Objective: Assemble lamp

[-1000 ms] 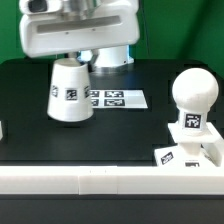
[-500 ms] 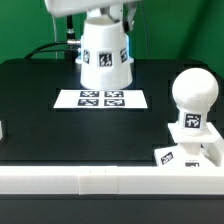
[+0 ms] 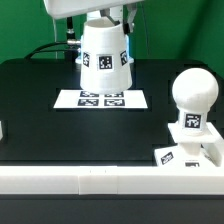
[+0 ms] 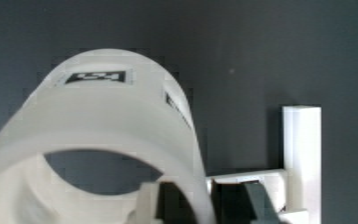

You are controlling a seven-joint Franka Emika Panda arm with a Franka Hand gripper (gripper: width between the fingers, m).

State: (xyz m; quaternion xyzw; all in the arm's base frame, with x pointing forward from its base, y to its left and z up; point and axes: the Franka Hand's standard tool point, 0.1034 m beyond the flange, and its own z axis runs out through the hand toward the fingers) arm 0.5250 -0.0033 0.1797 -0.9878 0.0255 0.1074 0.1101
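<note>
The fingers [image 4: 153, 205] are only partly shown in the wrist view, dark shapes at the rim of the shade [image 3: 104, 59]; they seem to be closed on that rim, since the shade hangs above the table [image 3: 40, 115] with nothing under it. In the exterior view the gripper [image 3: 101, 17] is mostly cut off above the shade. The shade is carried wide end down, which suits lowering it over something. It is above the marker board [image 3: 101, 99], well apart from the bulb [image 3: 192, 92]. The bulb stands upright on the base [image 3: 188, 152] at the exterior view's right, near the front rail [image 3: 110, 181]. That pairing looks ready to receive the shade.
</note>
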